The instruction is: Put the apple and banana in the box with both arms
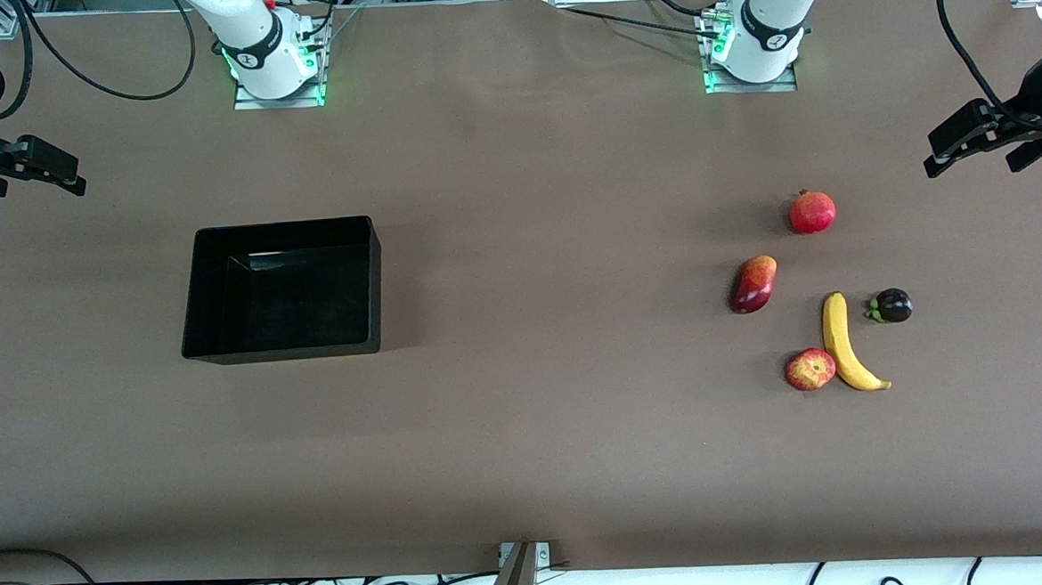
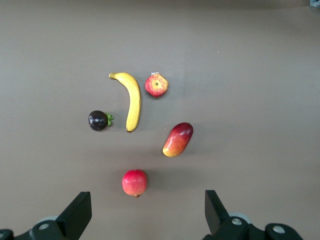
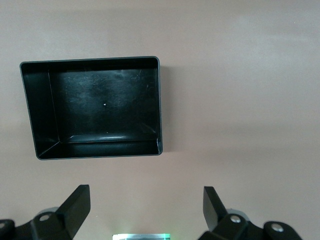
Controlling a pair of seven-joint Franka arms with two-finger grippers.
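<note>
Left claw (image 1: pixel 968 140) hangs raised over the counter (image 1: pixel 528 435) edge at the left arm's end, fingers (image 2: pixel 75 215) spread fully apart and holding nothing. Right claw (image 1: pixel 42 170) hangs likewise over the edge at the right arm's end, fingers (image 3: pixel 75 210) equally wide and empty. Both arms wait clear of the work area, which leaves every object unobstructed.

Object positions:
- Apple (image 1: pixel 810 369): on the counter toward the left arm's end, just beside the banana (image 1: pixel 847 344); whether the two touch cannot be confirmed.
- Banana: lies flat, its curve bowed toward the apple.
- Box (image 1: pixel 282 289): open and empty, toward the right arm's end, well apart from the fruit.
- Non-task items: pomegranate (image 1: pixel 812 211), mango (image 1: pixel 754 284) and a dark purple fruit (image 1: pixel 892 306), grouped near the task fruit.

Assessment: no step of the task is done. All fruit sits at the left arm's end and the box at the right arm's end, so a transfer between arms probably suits the layout. The close apple-banana spacing calls for careful finger placement.
</note>
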